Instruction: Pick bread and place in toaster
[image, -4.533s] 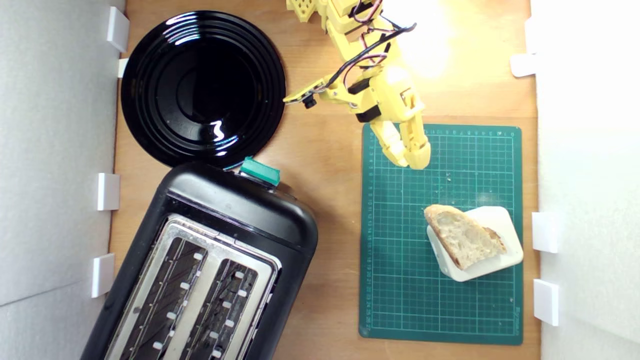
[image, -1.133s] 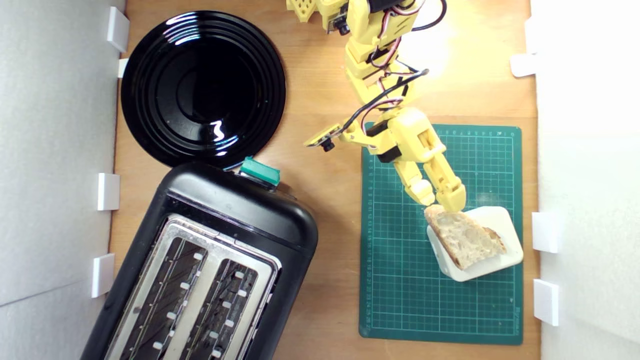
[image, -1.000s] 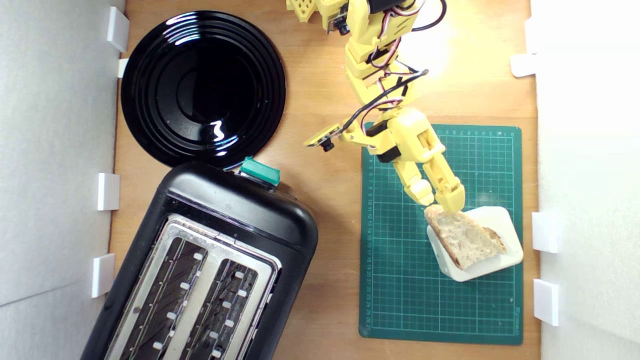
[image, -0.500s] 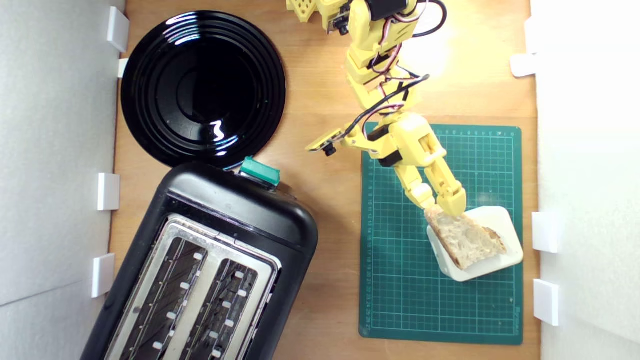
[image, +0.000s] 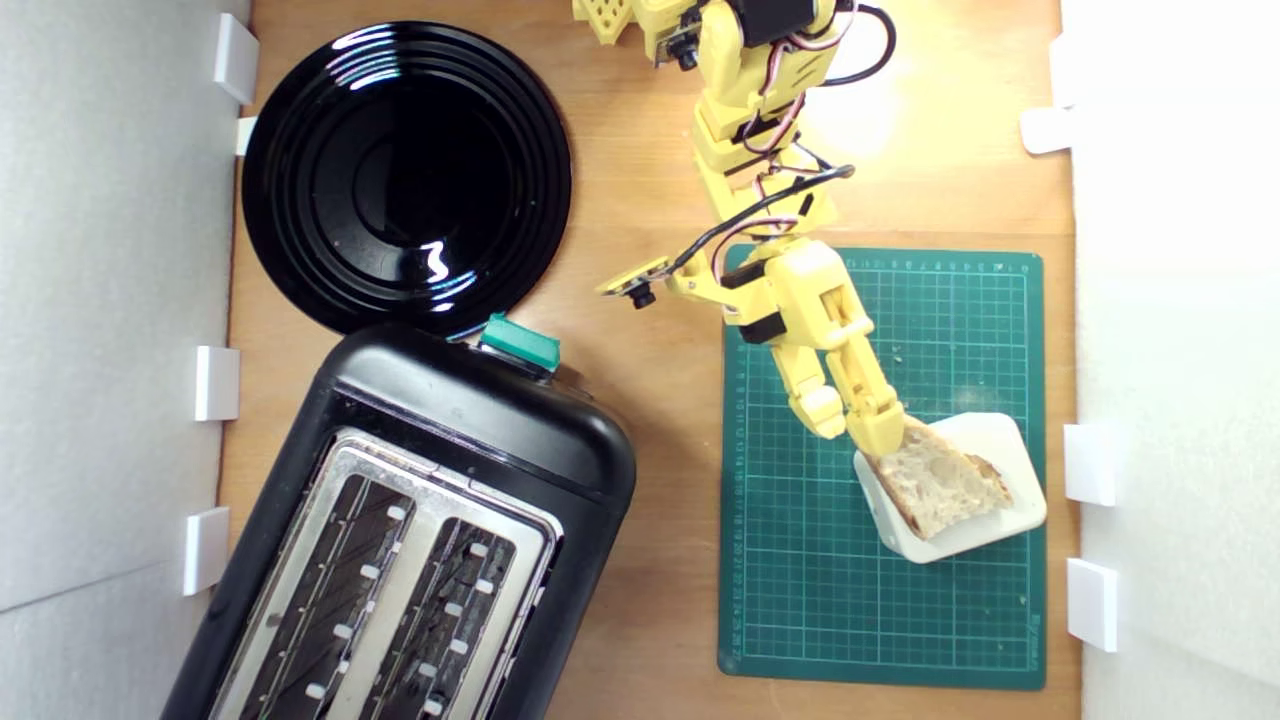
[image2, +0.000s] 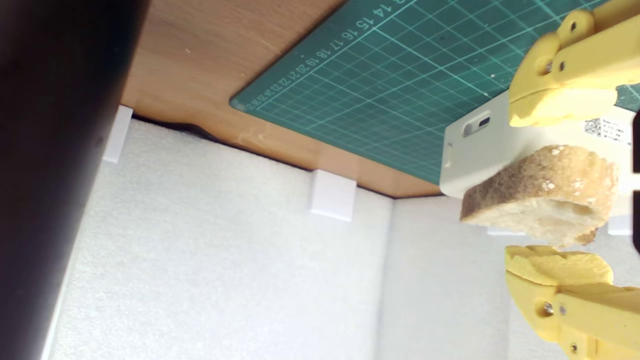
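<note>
Bread (image: 940, 485) is seen lying on the white block (image: 1010, 440) at the green cutting mat's (image: 800, 600) edge, exterior view's right. Yellow gripper (image2: 560, 187) is positioned around its pointed end, jaws spread, gaps visible on both sides in the wrist view. Toaster (image: 400, 530) is parked well apart, slots unoccupied.

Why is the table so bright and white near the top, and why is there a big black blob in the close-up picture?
In the exterior view, strong light glares off the wooden table beside the arm and puts white streaks on the black plate. In the wrist view, the blob is something dark and blurred, too close to focus on; the bread looks sharp.
</note>
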